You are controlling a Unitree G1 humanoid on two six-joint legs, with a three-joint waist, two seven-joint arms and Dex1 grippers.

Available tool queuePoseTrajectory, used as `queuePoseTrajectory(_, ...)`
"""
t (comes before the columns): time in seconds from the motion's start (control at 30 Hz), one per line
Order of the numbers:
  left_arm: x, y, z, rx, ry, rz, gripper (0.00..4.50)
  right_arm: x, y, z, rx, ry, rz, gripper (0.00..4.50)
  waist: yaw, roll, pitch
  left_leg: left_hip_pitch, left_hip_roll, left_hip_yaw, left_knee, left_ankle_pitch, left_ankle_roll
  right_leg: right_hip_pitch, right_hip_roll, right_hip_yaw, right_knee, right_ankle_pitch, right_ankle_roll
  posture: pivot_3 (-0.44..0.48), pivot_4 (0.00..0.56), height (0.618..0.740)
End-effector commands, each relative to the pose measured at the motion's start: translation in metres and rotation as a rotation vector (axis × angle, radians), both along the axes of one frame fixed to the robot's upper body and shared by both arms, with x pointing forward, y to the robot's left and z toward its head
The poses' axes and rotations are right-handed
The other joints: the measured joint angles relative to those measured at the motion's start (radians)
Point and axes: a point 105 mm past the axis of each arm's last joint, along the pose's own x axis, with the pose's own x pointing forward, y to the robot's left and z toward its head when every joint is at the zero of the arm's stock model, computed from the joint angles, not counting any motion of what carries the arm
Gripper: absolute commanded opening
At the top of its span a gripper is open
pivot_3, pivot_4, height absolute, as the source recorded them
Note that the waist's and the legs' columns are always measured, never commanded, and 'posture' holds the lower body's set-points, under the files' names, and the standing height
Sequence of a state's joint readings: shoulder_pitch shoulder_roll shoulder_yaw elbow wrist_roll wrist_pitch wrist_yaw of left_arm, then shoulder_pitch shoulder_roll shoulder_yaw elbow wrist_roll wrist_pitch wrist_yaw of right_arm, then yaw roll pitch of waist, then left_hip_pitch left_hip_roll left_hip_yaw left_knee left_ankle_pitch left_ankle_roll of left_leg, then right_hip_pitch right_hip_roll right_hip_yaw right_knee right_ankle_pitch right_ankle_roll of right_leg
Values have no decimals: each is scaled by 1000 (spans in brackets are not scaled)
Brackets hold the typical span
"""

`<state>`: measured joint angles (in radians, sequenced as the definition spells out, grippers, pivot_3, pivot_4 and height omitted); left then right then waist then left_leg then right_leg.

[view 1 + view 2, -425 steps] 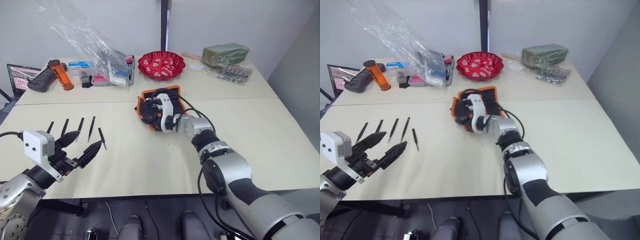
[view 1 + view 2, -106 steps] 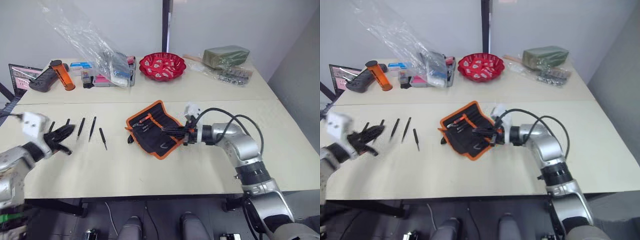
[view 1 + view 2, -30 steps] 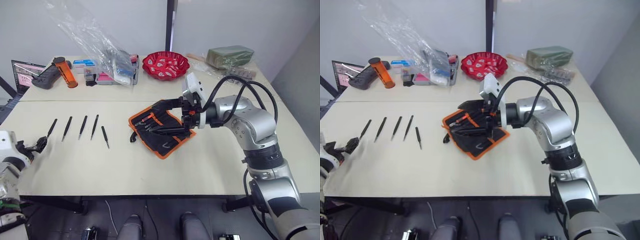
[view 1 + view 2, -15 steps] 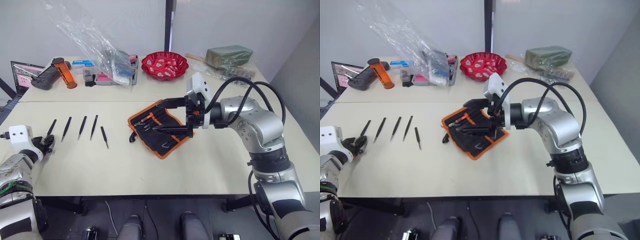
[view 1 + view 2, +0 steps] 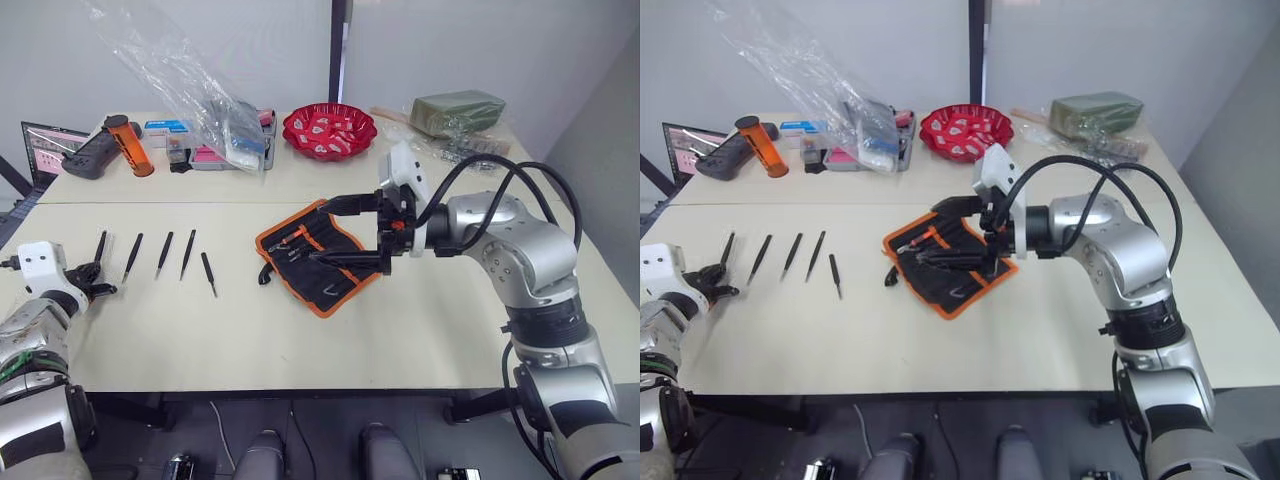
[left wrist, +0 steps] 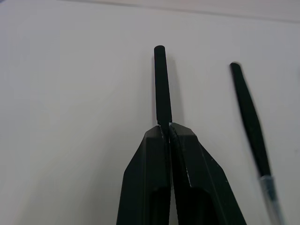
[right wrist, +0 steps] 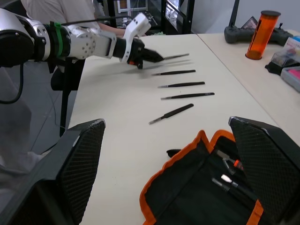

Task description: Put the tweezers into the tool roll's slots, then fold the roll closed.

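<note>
The tweezers (image 5: pixel 166 252) are lying in a row of five on the table (image 5: pixel 420 330) near its left edge, none of them yet sitting in the slots (image 5: pixel 318 262). The outermost tweezer (image 6: pixel 161 84), the one closest to that edge, is being pinched at one end by the left gripper (image 5: pixel 95 282), whose fingers are pressed tight together on it in the left wrist view; whether it is already lifting off the table I cannot tell. The tool roll (image 5: pixel 318 258) is lying unfolded towards the middle of the table, its orange edging showing all round and a few small tools sitting in its pockets. The right gripper (image 5: pixel 345 232) is hovering over the roll's right side with its fingers spread wide, holding nothing. Judging from this, the task is only beginning: all five tweezers are waiting to go in, and the fold is still to come. Along the far edge a red bowl (image 5: pixel 329 130), an orange cylinder (image 5: pixel 128 146) and a clear plastic bag (image 5: pixel 180 80) are standing well apart from the work.
</note>
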<state>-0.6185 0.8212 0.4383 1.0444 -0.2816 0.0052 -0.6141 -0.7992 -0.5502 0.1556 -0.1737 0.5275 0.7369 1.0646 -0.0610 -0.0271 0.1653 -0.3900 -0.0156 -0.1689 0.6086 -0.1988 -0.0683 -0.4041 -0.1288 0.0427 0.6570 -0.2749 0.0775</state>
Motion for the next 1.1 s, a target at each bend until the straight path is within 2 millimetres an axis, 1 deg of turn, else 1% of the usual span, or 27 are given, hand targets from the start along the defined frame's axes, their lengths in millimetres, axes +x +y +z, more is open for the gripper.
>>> queuePoseTrajectory(0.03, 4, -23, 69, 159, -167, -160, 17, 1, -4, -4, -42, -46, -29, 4500, 1, 0, 0, 0, 0, 0, 0, 0, 0, 0, 0, 0, 0, 0, 0, 0, 150, 740)
queuePoseTrajectory(0.07, 5, -40, 83, 193, -200, -234, 17, 5, -6, -8, -42, -46, -56, 4500, 0, 0, 0, 0, 0, 0, 0, 0, 0, 0, 0, 0, 0, 0, 0, 0, 150, 740)
queuePoseTrajectory(0.1, 4, -54, 91, 201, -217, -291, 17, 8, -7, -11, -42, -44, -77, 4500, -1, 0, 0, 0, 0, 0, 0, 0, 0, 0, 0, 0, 0, 0, 0, 0, 150, 740)
queuePoseTrajectory(0.17, 2, -90, 107, 212, -230, -426, 17, 13, -9, -18, -48, -45, -118, 4500, -2, 0, 0, 0, 0, 0, -1, 0, 0, 0, 0, 1, 0, 0, 0, 0, 150, 740)
queuePoseTrajectory(0.27, -4, -138, 117, 212, -199, -612, 0, 23, -11, -29, -38, 4, -174, 3694, -5, 0, 0, 0, 0, 0, 0, 0, 0, 0, 0, 1, 0, 0, 0, 0, 150, 740)
queuePoseTrajectory(0.37, -8, -180, 119, 223, -151, -754, 0, 41, -15, -44, -48, -16, -277, 2632, -8, 0, 0, 1, 0, 0, 0, 0, 0, 0, 0, 1, 0, 0, 0, 0, 150, 740)
queuePoseTrajectory(0.4, -8, -191, 116, 232, -129, -782, 0, 46, -16, -49, -56, -30, -311, 2328, -8, 0, 0, 1, 0, 0, 0, 0, 0, 0, 0, 1, 0, 0, 0, 0, 150, 740)
queuePoseTrajectory(0.43, -9, -203, 112, 245, -94, -819, 0, 50, -17, -53, -50, -35, -346, 1883, -8, 0, 0, 1, 0, 0, 0, 0, 0, 0, 0, 1, 0, 0, 0, 0, 150, 740)
queuePoseTrajectory(0.47, -10, -215, 108, 258, -68, -855, 0, 53, -17, -56, -34, -26, -378, 1599, -8, 0, 0, 1, 0, 0, 0, 0, 0, 0, 0, 1, 0, 0, 0, 0, 150, 740)
queuePoseTrajectory(0.5, -12, -221, 105, 267, -51, -876, 0, 55, -17, -58, -21, -17, -397, 1250, -8, 0, 0, 1, 0, 0, 0, 0, 0, 0, 0, 1, 0, 0, 0, 0, 150, 740)
queuePoseTrajectory(0.6, -11, -252, 98, 248, 7, -955, 0, 60, -16, -78, -22, -4, -450, 230, -8, 0, 0, 1, 0, 0, 0, 0, 0, 0, 0, 1, 0, 0, 0, 0, 150, 740)
queuePoseTrajectory(0.63, -7, -260, 97, 247, 14, -957, 0, 61, -16, -85, -18, 6, -466, 21, -8, 0, 0, 0, 0, 0, 0, 0, 0, 0, 0, 1, 0, 0, 0, 0, 150, 740)
queuePoseTrajectory(0.8, 15, -283, 92, 238, 79, -946, 0, 67, -17, -111, -17, 41, -514, 21, -7, 0, 0, 0, 0, 0, 1, 0, 0, 1, 0, 1, -1, 0, 0, 0, 150, 740)
queuePoseTrajectory(0.87, 21, -289, 88, 252, 106, -950, 0, 69, -18, -118, -14, 51, -530, 21, -8, 0, 0, 0, 0, 0, 1, 0, 0, 1, 0, 1, -1, 0, 0, 0, 150, 740)
queuePoseTrajectory(0.93, 29, -302, 84, 252, 114, -963, 0, 69, -23, -127, -18, 63, -548, 21, -8, 0, 0, 1, 0, 0, 1, 0, 0, 1, 0, 1, 0, 0, 0, 0, 150, 740)
queuePoseTrajectory(1.0, 35, -312, 79, 258, 123, -970, 0, 69, -26, -133, -10, 71, -567, 21, -8, 0, 0, 1, 0, 0, 1, 1, 0, 1, 0, 1, 0, 0, 0, 0, 150, 740)
queuePoseTrajectory(1.1, 40, -319, 69, 231, 145, -956, 0, 67, -27, -136, 9, 87, -572, 21, -9, 0, 0, 1, -1, 0, 2, 2, -2, 1, 0, 1, 0, 0, 0, 0, 150, 740)
